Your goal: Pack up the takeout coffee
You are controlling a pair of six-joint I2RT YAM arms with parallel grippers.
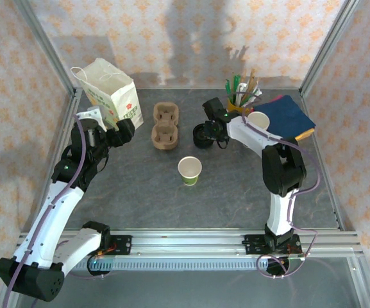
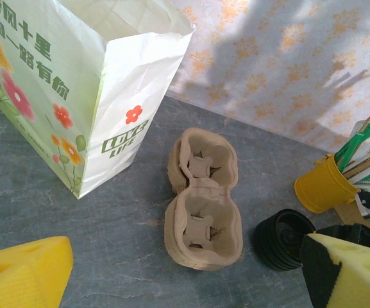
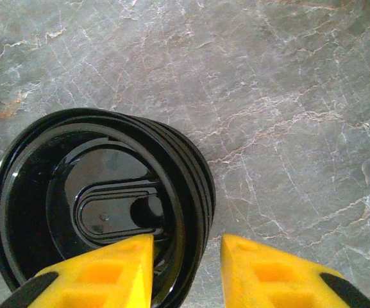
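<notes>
Coffee cup (image 1: 190,168) seen upright, lidless, mid-table (image 1: 236,199), apart from both grippers. Black lid stack (image 3: 95,205) placed just beyond cup, beside pulp cup carrier (image 1: 165,126). Right gripper (image 3: 186,247) lowered onto stack: one finger set inside top lid, other outside, rim straddled, narrow gap left; whether rim is pinched cannot be told. Left gripper (image 1: 122,130) held wide apart, nothing between fingers (image 2: 24,273), near printed paper bag (image 1: 111,90) stood upright at far left.

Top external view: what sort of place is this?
Probably a lab robot cell staged as a coffee counter: aluminium frame rail, brown moulded-pulp cup carrier, white flower-printed paper bag.
</notes>
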